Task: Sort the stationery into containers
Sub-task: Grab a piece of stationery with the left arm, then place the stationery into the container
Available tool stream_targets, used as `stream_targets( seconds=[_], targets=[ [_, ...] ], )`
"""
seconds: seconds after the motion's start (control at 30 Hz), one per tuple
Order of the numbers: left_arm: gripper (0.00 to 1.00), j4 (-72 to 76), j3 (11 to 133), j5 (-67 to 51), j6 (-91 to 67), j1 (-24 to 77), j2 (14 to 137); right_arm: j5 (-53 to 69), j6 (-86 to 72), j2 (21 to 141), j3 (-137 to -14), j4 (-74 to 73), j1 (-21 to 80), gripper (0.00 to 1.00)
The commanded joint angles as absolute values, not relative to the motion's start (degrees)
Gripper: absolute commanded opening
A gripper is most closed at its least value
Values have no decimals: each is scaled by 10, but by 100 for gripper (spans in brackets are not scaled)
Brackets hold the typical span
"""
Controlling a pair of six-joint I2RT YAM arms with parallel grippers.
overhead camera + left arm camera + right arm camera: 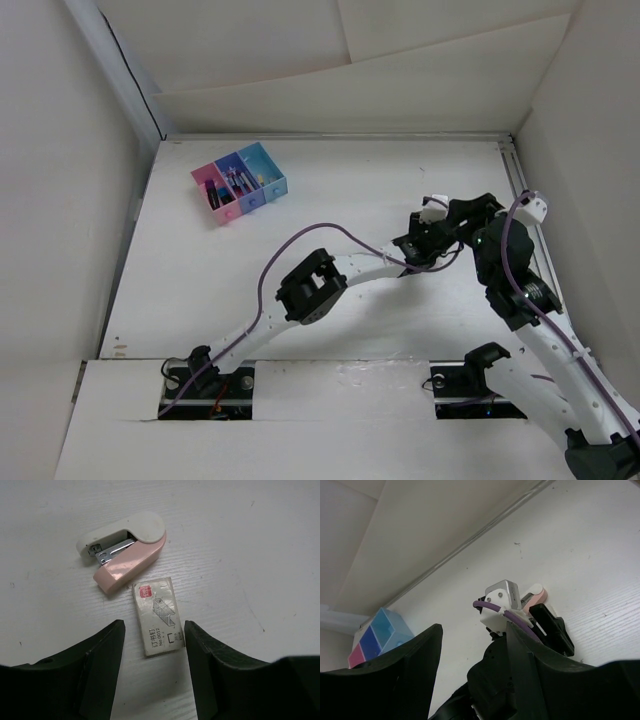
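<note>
Two dark fingers [100, 665] of the left end effector [154, 630] fill the bottom of its wrist view. They are spread apart and hold nothing, and between their tips lies a small flat staple box [157, 616] on the white worktop [250, 555]. The long axis of the box runs away from the end effector, almost along the gap between the fingers with a slight lean, so the fingers stand beside its two long sides and would close across the narrow width. How high the tips are above the worktop I cannot tell. Beyond the box, toward the far left, lies a pink and white stapler [127, 550], placed diagonally, its pink corner just beside the far end of the box; whether they touch is not clear. The right end effector [472, 630] is also spread and empty; it hangs near and looks at the camera housing [501, 597] on the left wrist, so the left arm is clearly the nearer one for this piece. The containers [240, 182], pink, purple-blue and light blue in a row, stand at the far left of the worktop, well apart from both arms, with some dark sticks already inside. In my judgement the coming move is to close on the box without pushing the stapler.
</note>
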State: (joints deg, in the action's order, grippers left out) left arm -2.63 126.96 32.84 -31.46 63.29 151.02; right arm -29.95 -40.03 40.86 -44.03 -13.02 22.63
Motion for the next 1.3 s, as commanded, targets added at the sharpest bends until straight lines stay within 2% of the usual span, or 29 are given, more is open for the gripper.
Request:
stream_targets(
  seconds=[0.0,0.07,0.23,0.3,0.47,0.73,0.87,1.1,1.27],
  targets=[
    [47,-57,1287,345,-300,635,1523,-294,-392,403,-442,-105,232,60],
    [38,-57,1293,352,-294,635,1523,-294,-392,403,-442,-105,232,60],
    [26,-62,1284,375,-275,635,1523,-294,-392,409,-442,-105,232,60],
    [16,-56,1252,381,-275,635,1500,-294,-392,409,-442,-105,232,60],
    [7,-3,1135,375,-280,635,1420,-288,-392,409,-442,-105,232,60],
    [4,73,865,399,-314,652,1220,-288,-387,409,-442,-100,232,60],
    [4,92,772,414,-337,652,1111,-288,-387,409,-442,-100,232,60],
    [4,73,715,390,-369,550,1010,-283,-387,420,-442,-100,232,60],
    [4,78,694,324,-402,400,972,-283,-387,425,-442,-100,232,60]
  ],
)
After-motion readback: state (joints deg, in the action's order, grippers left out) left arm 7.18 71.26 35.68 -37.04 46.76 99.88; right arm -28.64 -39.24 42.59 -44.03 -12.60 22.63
